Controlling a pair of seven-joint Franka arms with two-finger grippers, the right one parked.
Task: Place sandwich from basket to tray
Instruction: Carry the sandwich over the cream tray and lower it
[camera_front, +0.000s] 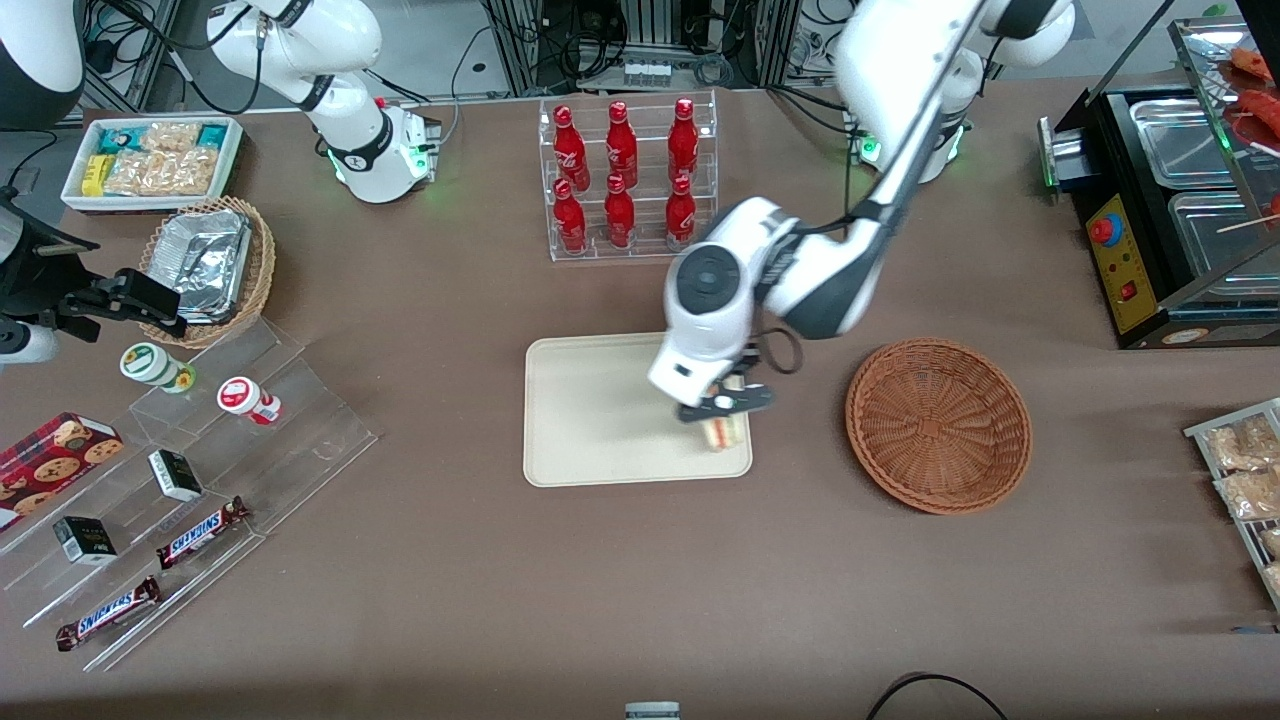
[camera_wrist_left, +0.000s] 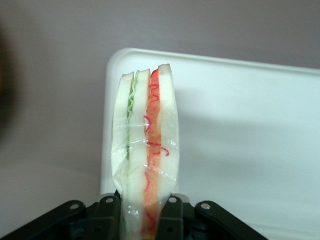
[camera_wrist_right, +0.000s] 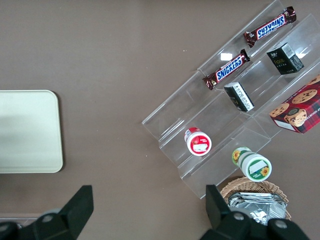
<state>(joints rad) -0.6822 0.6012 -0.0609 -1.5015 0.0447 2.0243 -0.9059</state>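
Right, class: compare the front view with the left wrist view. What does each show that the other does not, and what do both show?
Only the front view shows the basket, with nothing in it, toward the working arm's end of the table, the rack of red bottles and the whole tray. Only the left wrist view shows the sandwich's red and green filling layers and clear wrap, pinched between the fingers. Both show the gripper shut on the sandwich above the tray corner nearest the basket.
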